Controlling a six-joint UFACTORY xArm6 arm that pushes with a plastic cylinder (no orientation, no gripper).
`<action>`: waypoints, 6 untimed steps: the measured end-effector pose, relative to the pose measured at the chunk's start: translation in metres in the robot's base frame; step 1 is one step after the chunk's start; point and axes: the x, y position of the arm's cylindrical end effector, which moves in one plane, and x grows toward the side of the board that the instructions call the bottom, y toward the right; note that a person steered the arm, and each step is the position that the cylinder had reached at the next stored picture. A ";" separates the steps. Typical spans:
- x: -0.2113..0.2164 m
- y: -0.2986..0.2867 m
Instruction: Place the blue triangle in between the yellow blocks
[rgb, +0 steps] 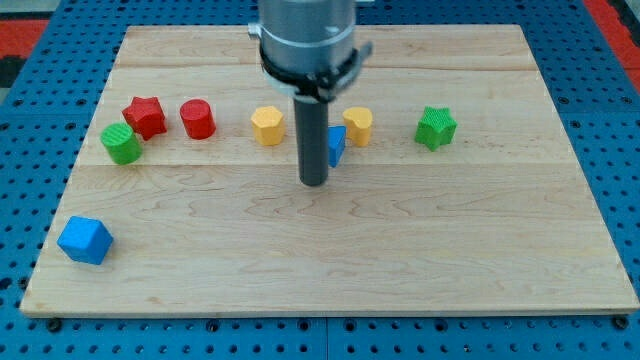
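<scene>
Wooden board (400, 230) — my tip (314, 183), a jawless tool, touches blue triangle (337, 145) beside yellow blocks (357, 126).

blue triangular block (338, 144): partly hidden behind rod, touching yellow heart-shaped block (358, 126) at view's right | yellow hexagonal block (267, 126): apart, toward view's left

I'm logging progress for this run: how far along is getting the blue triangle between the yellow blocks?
Nearly done. The blue triangle block already sits between the yellow hexagon block and the yellow heart-shaped block, close against the heart. My tip rests just left of the triangle. Left: perhaps a nudge leftward to centre it.
</scene>
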 end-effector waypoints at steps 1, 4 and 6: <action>-0.005 0.034; -0.047 0.007; -0.052 -0.008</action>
